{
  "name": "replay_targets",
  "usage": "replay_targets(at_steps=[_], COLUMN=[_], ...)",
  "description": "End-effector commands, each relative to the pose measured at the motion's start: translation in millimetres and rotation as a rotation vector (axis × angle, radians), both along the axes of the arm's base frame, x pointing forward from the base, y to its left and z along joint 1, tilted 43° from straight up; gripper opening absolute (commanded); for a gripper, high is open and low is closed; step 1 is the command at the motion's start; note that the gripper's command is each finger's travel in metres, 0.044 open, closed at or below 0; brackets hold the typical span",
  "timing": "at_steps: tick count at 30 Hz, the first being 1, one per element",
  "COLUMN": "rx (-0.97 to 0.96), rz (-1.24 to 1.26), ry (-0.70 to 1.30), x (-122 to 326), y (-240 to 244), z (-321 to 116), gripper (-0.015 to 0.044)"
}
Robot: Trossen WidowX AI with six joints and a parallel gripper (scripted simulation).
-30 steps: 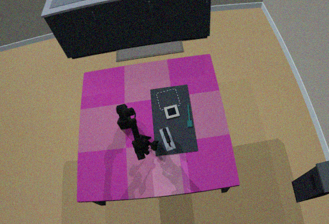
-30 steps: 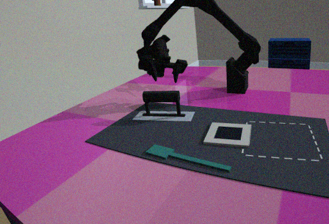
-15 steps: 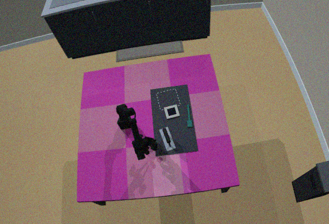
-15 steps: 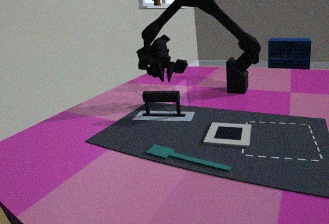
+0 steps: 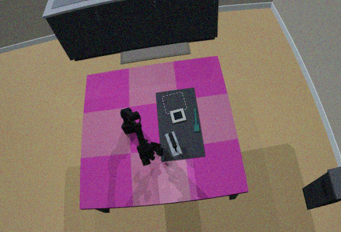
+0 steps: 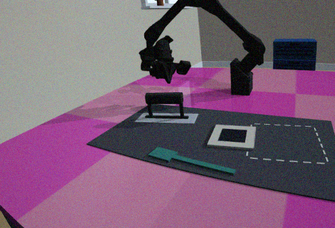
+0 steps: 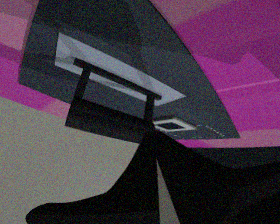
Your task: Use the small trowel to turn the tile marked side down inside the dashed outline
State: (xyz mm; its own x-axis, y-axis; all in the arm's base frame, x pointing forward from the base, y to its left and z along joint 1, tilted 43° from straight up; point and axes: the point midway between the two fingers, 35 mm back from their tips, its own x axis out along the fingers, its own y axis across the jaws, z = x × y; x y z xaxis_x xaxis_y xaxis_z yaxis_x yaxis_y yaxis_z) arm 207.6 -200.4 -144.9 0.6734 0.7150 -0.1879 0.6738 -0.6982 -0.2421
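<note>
The white tile (image 5: 178, 116) (image 6: 232, 145) (image 7: 187, 127) lies flat, its dark square mark facing up, beside and slightly over the near edge of the dashed outline (image 5: 182, 92) (image 6: 314, 126). A trowel with a silver blade and raised black bar handle (image 5: 173, 142) (image 6: 164, 98) (image 7: 103, 121) lies blade-down on the mat. A teal flat tool (image 5: 196, 127) (image 6: 162, 154) with a long thin handle lies near the mat's edge. My gripper (image 6: 169, 81) (image 7: 152, 136) is shut and empty, above the black handle with a gap in the exterior view. Its fingertips overlap the handle's end in the wrist view.
The dark mat (image 5: 190, 145) (image 6: 122, 141) (image 7: 41, 62) lies on a pink and magenta checkered table (image 5: 218, 162) (image 6: 92, 184). The arm's base (image 6: 241, 83) stands beyond the mat. A counter (image 5: 140, 22) stands past the table's far edge.
</note>
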Motion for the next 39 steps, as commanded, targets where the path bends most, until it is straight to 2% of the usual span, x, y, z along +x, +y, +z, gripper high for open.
replay_targets(at_steps=[1,4,8,29,33,39], rx=[0.0,0.0,0.0,0.0,0.0,0.0], rz=[0.0,0.0,0.0,0.0,0.0,0.0], ry=[0.0,0.0,0.0,0.0,0.0,0.0], x=[0.0,0.0,0.0,0.0,0.0,0.0], y=[0.0,0.0,0.0,0.0,0.0,0.0], z=[0.0,0.0,0.0,0.0,0.0,0.0], gripper=[0.0,0.0,0.01,0.01,0.0,0.0])
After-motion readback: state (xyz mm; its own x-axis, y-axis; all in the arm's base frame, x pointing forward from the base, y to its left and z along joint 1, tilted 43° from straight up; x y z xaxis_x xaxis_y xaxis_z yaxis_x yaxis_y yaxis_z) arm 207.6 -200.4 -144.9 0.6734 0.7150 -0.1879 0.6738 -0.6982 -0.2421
